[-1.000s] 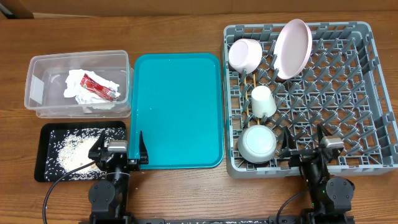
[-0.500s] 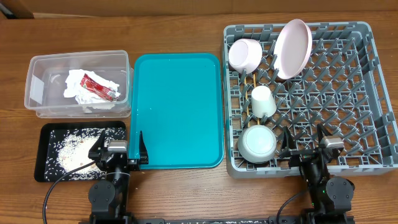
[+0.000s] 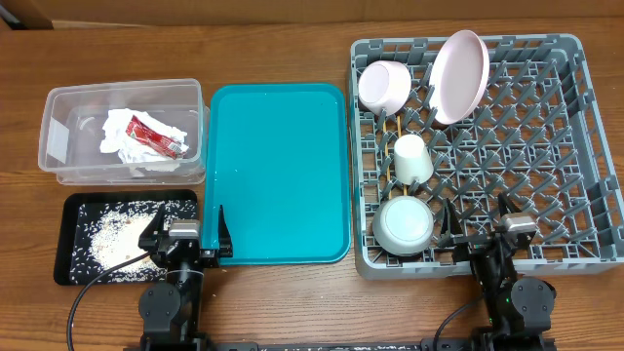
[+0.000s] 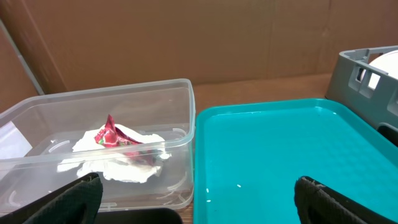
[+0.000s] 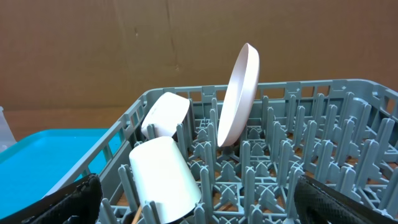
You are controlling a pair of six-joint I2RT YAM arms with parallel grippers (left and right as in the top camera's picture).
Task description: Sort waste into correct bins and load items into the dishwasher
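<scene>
Grey plastic fills my right side: the rack sits on the table with the plate standing on edge between pegs near its far rim, the pink bowl tipped on its side just left of it, the cup nearer to me, and the grey-green bowl upside down at the near left corner. The chopsticks lie on the lattice beside the cup. The teal tray lies between the rack and the bins. In the clear tub, far left, the napkin lies crumpled with the red packet on top. The black tray in front of it holds the rice. My left end effector hangs with its fingers spread wide over the near edge of the teal tray, holding nothing. My right end effector is likewise spread and empty at the rack's near edge.
</scene>
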